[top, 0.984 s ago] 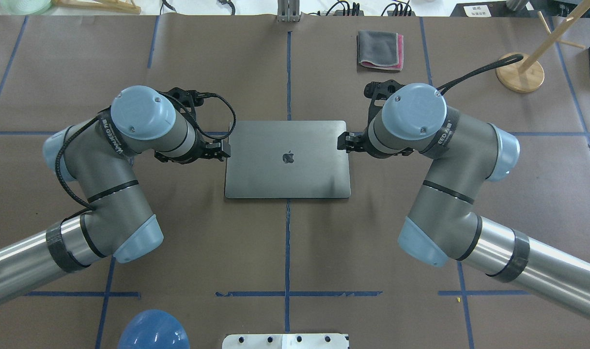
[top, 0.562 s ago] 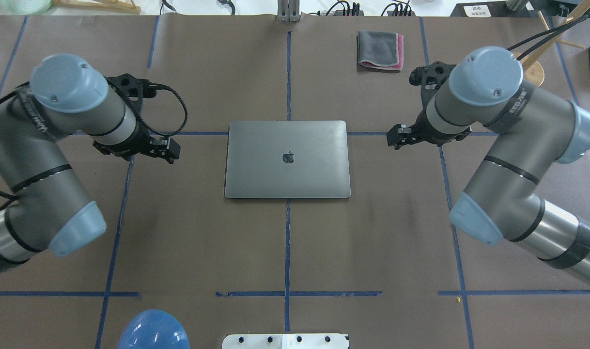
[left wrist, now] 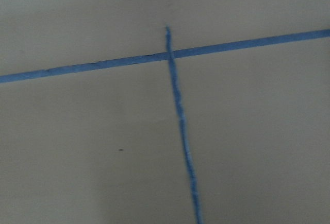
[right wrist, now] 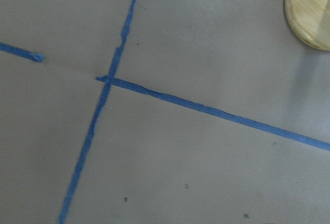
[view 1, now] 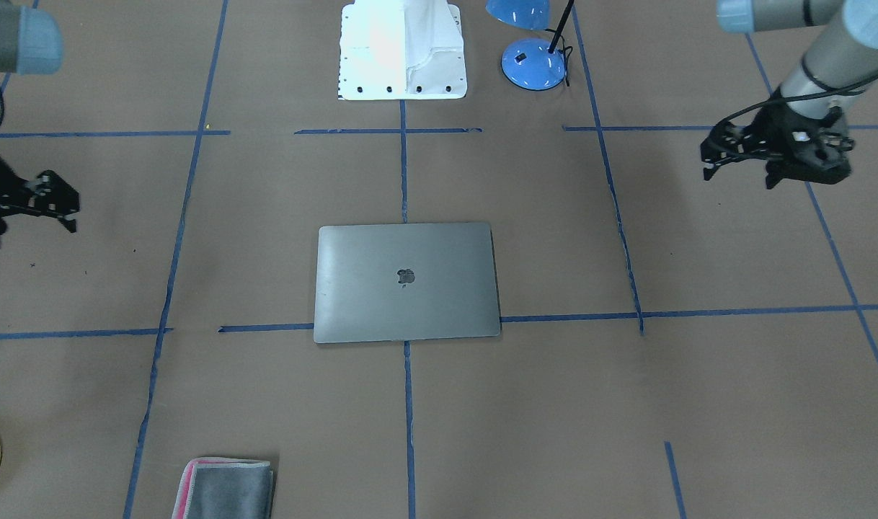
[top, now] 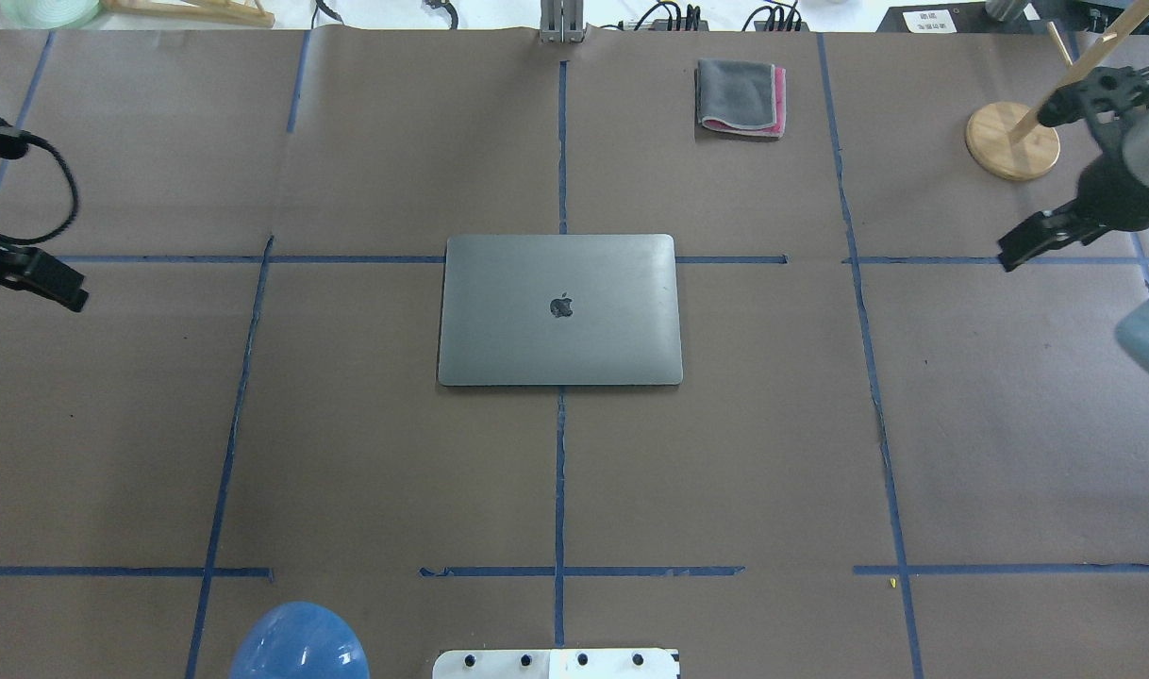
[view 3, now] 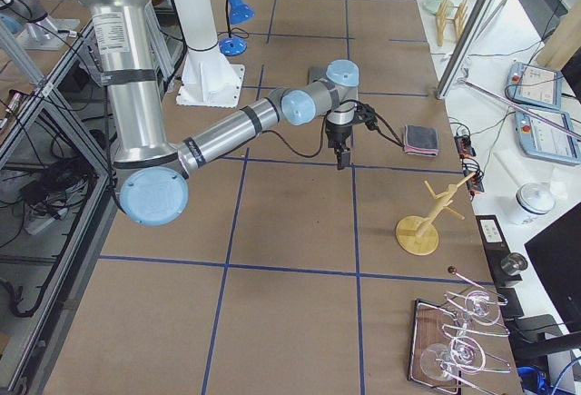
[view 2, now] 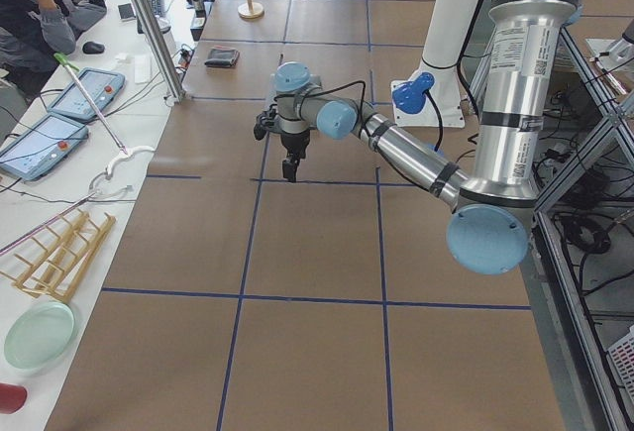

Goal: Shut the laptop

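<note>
The laptop lies closed and flat in the middle of the table, lid up with the dark apple logo showing; it also shows in the front view. My left gripper hangs above the table at the far left edge, far from the laptop, and is open and empty; it also shows in the front view. My right gripper hangs at the far right, also far from the laptop, and is open and empty; the front view shows it too. Both wrist views show only brown paper and blue tape, save for part of the wooden stand's round base in the right one.
A folded grey cloth with a pink edge lies at the back right. A wooden stand is near my right gripper. A blue lamp and the white robot base are at the near edge.
Both grippers have pulled away from the laptop's left and right edges, outward to the table's sides. The laptop has stayed closed and has not moved.
</note>
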Motion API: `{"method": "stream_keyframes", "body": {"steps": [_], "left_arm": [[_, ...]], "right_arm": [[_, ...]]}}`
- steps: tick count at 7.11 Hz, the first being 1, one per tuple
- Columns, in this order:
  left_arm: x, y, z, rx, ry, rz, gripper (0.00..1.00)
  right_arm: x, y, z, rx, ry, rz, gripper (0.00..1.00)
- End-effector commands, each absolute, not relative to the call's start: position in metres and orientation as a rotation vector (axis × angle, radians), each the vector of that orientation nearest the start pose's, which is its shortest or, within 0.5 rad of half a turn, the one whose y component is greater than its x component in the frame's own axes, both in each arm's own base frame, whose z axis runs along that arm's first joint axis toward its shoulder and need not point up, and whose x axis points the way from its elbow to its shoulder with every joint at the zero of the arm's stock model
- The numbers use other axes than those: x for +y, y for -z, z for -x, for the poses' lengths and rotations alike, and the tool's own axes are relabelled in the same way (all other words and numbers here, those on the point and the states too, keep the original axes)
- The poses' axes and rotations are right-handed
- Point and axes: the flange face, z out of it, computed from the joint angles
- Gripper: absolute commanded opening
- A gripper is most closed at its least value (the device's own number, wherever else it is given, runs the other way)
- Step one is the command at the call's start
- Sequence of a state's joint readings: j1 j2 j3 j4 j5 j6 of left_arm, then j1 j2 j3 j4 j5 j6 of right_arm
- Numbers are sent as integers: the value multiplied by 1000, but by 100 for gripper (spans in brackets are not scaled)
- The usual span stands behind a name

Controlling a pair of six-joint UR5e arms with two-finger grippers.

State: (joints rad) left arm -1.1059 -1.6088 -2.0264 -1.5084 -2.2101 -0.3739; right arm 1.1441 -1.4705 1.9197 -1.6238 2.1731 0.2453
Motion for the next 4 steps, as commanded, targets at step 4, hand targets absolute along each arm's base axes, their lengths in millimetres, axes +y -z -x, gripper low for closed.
{"method": "stream_keyframes", "body": {"steps": [4], "left_arm": [[-433,-569,51,671,-104,-2,100]], "right_arm": [[-438,-619,-51,-749,262,-73,99]]}}
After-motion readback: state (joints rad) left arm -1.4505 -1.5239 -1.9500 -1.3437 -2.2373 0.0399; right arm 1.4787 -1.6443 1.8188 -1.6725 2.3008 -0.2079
